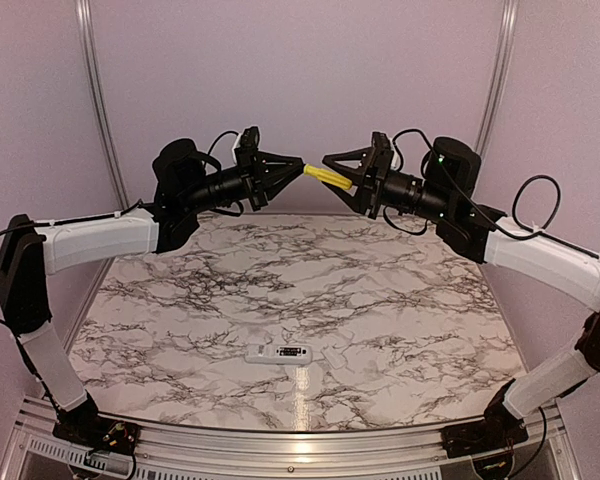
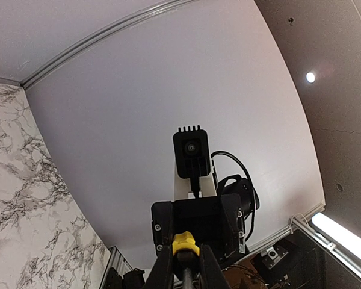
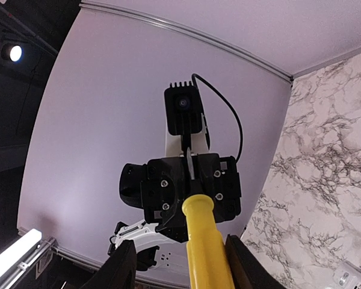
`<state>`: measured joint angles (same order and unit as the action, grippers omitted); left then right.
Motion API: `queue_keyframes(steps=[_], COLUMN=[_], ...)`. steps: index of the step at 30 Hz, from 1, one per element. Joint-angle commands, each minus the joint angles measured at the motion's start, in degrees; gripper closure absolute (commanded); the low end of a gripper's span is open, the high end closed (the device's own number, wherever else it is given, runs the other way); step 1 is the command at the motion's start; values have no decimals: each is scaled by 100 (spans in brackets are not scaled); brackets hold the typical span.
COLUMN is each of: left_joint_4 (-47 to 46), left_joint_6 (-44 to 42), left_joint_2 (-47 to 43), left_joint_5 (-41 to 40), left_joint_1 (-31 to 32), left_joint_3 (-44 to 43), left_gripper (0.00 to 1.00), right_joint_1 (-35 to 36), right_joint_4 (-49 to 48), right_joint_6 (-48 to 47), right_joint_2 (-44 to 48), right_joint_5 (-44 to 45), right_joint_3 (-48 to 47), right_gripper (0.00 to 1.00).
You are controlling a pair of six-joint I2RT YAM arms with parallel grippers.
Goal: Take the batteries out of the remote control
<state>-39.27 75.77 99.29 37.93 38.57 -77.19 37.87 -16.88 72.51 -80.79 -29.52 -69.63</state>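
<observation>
The white remote control [image 1: 278, 353] lies flat on the marble table near the front middle, its dark compartment facing up. I cannot make out the batteries in it. Both arms are raised high above the table's far side, facing each other. My left gripper [image 1: 301, 169] [image 2: 185, 274] is shut on the dark shaft of a yellow-handled screwdriver [image 1: 325, 177] [image 2: 185, 242]. My right gripper [image 1: 336, 173] [image 3: 183, 268] is open, its fingers [image 3: 123, 268] spread either side of the yellow handle [image 3: 207, 247] without touching it.
The marble tabletop [image 1: 310, 280] lies below both arms. Purple walls stand behind and to the sides, and a metal rail [image 1: 300, 440] runs along the near edge. Each wrist view shows the other arm's gripper body and camera [image 2: 191, 150] [image 3: 183, 111].
</observation>
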Motion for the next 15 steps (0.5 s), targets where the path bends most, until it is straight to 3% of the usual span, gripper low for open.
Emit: queue_keyframes(steps=[1,15], left_joint_4=[-154,-34], left_joint_6=[-26,-148], left_joint_2=[135,78], left_joint_5=[-3,8], left_joint_1=[1,2], left_joint_3=[-227,-164], left_gripper=[100,100], right_joint_1=[17,19], right_joint_4=[-76,-26], right_joint_6=[61,33], right_joint_2=[-85,-148], right_joint_5=[-65,-141], right_joint_3=[-292,-300], right_gripper=[55,63])
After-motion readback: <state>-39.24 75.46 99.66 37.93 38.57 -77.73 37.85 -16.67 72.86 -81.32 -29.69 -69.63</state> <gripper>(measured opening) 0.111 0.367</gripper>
